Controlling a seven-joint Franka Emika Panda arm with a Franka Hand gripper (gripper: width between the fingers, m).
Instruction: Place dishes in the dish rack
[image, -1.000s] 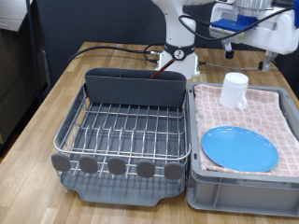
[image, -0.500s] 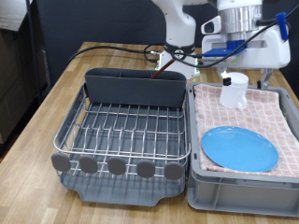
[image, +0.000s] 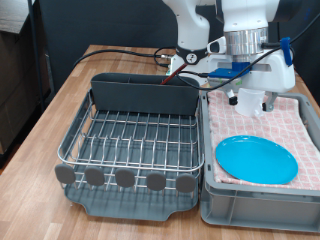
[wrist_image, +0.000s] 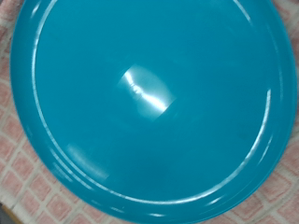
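On the pink checked cloth (image: 300, 125) in the grey crate (image: 260, 205), the blue plate (image: 257, 159) lies flat directly below the gripper (image: 250, 98); the jaws are open.

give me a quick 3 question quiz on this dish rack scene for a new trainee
1. True or false: the blue plate is already standing in the dish rack.
2. What does the blue plate lie on?
A. the wooden table
B. the pink checked cloth in the grey crate
C. the wire grid of the rack
3. Fill in: the wrist view is almost filled by the ____.

Key
1. False. The plate lies flat in the grey crate, at the exterior view's right of the rack, and the rack's wire grid holds no dishes.
2. B. The pink checked cloth lines the crate under the plate.
3. Blue plate. The gripper hangs above the crate; its jaws are open.
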